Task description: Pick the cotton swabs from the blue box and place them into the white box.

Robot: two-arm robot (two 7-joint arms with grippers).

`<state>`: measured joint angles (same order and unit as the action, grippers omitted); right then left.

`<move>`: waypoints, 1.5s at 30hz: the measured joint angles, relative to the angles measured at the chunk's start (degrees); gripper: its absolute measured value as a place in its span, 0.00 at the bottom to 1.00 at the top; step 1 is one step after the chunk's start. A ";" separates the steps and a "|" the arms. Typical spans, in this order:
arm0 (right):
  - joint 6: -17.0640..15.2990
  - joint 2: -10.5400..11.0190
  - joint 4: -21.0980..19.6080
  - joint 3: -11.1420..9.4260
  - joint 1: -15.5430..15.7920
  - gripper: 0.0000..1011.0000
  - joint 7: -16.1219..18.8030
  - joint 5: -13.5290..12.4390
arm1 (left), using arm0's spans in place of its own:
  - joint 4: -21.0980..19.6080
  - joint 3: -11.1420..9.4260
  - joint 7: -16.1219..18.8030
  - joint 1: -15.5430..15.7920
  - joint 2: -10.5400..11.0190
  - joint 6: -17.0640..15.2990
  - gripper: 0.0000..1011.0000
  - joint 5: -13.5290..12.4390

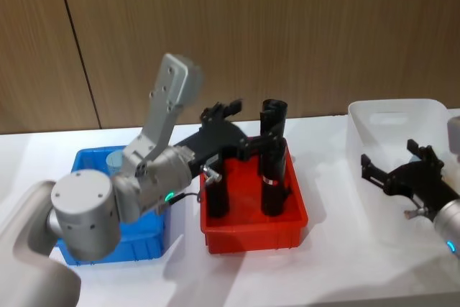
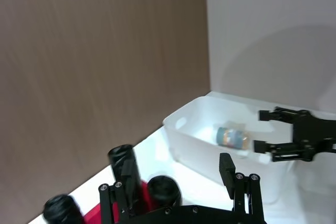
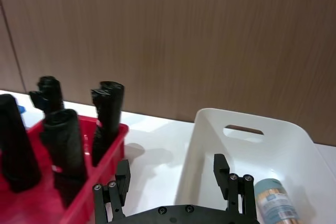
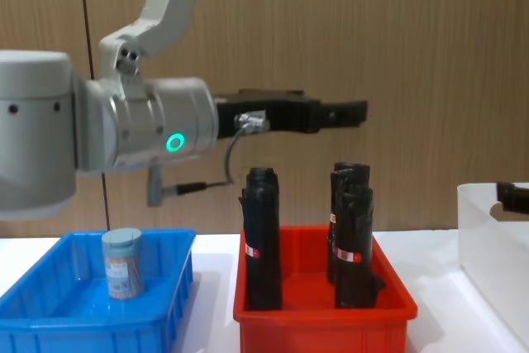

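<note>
- The left arm (image 1: 83,213) looms at the near left. Its left claw (image 4: 339,112) reaches out level, with fingers (image 2: 227,169) spread wide and nothing between them.
- One jar (image 4: 122,264) of cotton swabs stands upright in the blue box (image 4: 50,320). It is below the left claw and back toward the arm's side, well apart from the fingers.
- A second jar (image 3: 275,201) rests on the floor of the white box (image 3: 210,145), seemingly on its side. It is just beside one finger of the right claw (image 1: 392,157) and lower down, not gripped.
- The right claw hangs over the white box's open top, at about rim height in the chest view. Its fingers (image 3: 222,174) are wide apart and hold nothing.
- The white box's slot handle (image 3: 243,129) is in the wall ahead of the right claw.
- The red bin (image 4: 322,324) sits under the left claw, between the two boxes, with the blue box just beside it.
- Several black rolls (image 4: 263,237) with red-white labels stand upright in the red bin. In the chest view their tops are below the left claw and clear of it.
- The white table (image 1: 345,264) carries all three containers, and a wood-panel wall (image 1: 287,26) rises beyond both claws.
</note>
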<state>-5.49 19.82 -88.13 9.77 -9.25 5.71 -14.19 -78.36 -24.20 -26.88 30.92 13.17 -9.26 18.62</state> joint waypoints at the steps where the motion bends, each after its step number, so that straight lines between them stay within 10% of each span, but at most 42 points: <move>1: 0.13 -0.02 -0.44 0.11 0.37 0.99 -0.08 -0.06 | -0.32 -0.04 0.59 -0.36 0.20 0.19 0.99 -0.16; 19: 3.32 -0.47 -12.19 2.99 9.35 0.99 -1.80 -2.17 | -8.05 -1.02 14.24 -9.34 4.74 4.60 0.99 -3.86; 34: 3.55 -0.48 -13.12 3.19 10.10 0.99 -1.94 -2.30 | -13.95 -1.76 24.70 -16.27 8.24 7.95 0.99 -6.73; 45: 3.55 -0.48 -13.12 3.17 10.09 0.99 -1.92 -2.29 | -14.86 -1.86 26.24 -17.33 8.74 8.50 0.99 -7.16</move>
<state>-1.94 19.34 -101.24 12.94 0.84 3.79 -16.48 -93.22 -26.07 -0.65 13.59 21.92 -0.76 11.46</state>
